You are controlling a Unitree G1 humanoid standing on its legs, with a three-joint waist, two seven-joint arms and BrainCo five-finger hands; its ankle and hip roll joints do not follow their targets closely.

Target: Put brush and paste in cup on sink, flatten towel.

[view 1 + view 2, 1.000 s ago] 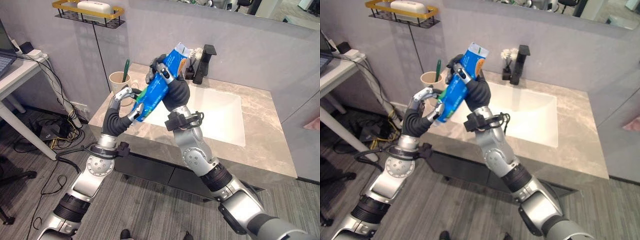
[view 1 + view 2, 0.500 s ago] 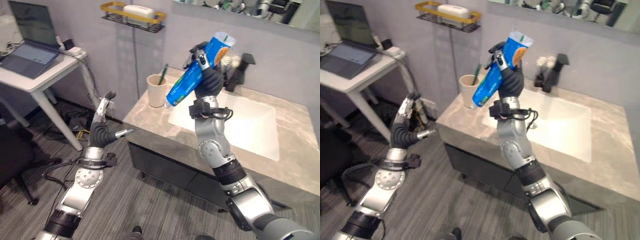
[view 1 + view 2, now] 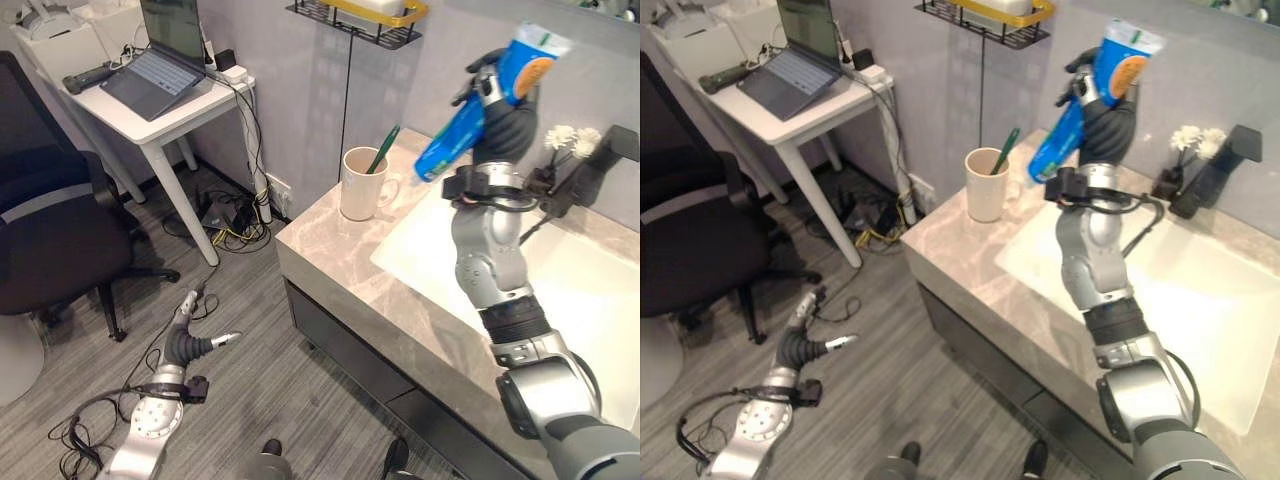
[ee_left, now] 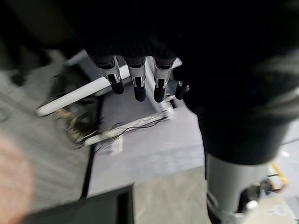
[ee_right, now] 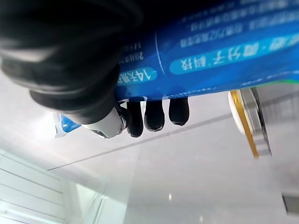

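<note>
We've got the toothpaste tube (image 3: 478, 110) clenched in our right hand (image 3: 503, 115), up high beside the cup (image 3: 360, 184) where the toothbrush (image 3: 381, 150) already stands; the left hand (image 3: 187, 342) hangs relaxed by the floor. Best to tip the cap end down, line it up over the rim, then lower slowly so the cup doesn't topple.

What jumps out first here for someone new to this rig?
The right hand held high over the sink counter, fingers curled round a big blue toothpaste tube tilted cap-down toward the cup. The cup stands near the counter's corner with a green toothbrush in it. The left hand hangs low over the floor, fingers straight, holding nothing.
</note>
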